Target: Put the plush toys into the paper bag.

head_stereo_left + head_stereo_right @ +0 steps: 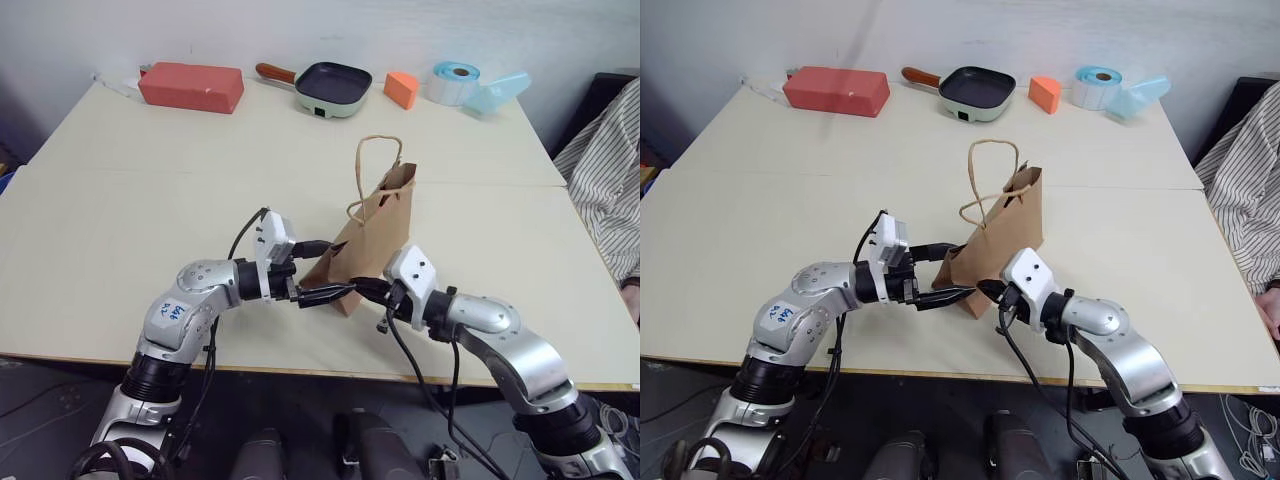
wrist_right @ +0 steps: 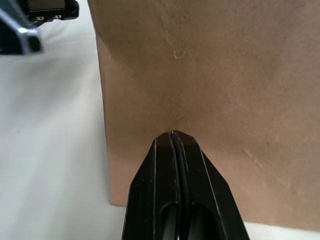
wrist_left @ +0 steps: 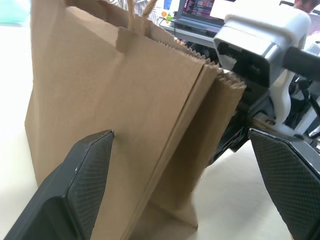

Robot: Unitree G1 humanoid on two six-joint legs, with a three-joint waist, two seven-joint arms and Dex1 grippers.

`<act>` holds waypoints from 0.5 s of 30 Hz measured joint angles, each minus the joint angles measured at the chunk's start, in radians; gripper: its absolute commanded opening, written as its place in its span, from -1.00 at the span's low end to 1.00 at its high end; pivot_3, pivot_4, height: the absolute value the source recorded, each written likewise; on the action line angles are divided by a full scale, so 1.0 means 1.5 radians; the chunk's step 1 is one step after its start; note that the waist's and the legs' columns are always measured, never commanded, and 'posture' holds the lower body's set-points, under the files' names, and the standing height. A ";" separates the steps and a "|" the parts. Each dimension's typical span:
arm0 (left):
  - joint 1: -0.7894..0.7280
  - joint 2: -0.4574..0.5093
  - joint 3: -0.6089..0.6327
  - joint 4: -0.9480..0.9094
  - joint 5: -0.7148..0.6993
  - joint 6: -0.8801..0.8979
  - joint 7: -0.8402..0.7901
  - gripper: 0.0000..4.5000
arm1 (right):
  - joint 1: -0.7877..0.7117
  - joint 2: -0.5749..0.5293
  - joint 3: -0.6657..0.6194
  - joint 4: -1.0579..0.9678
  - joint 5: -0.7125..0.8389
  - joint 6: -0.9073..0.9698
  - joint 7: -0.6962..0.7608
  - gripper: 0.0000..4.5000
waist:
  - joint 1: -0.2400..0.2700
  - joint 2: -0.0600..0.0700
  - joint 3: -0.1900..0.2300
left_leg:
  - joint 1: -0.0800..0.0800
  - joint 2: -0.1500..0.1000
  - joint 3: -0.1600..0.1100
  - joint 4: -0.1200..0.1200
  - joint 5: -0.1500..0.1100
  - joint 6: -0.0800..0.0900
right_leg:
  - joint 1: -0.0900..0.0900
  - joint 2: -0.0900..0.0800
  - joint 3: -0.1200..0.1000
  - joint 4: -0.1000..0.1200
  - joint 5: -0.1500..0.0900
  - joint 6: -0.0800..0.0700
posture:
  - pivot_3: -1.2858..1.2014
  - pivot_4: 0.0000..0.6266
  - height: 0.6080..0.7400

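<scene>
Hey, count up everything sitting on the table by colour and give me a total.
Red: 1, box
Brown: 1, paper bag
Dark with green rim: 1, pan
Orange: 1, foam wedge
Blue: 2, tape roll, clear container
Total: 6

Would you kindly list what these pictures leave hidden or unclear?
- Inside of the paper bag: head views, its own walls hide it.
- Whether the shut right gripper pinches paper or merely touches the wall: right wrist view, too close.
- Person's sleeve: cut off by the picture's edge.
</scene>
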 measured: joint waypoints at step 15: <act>-0.058 -0.052 -0.001 0.112 0.054 -0.022 0.039 -0.52 | 0.021 -0.008 -0.016 0.007 -0.013 -0.016 0.023 -1.00 | 0.001 0.000 0.000 | 0.000 0.000 0.000 0.000 0.000 0.000 | 0.000 0.000 0.000 0.000 0.000 0.000 | 0.03 -0.52 1.00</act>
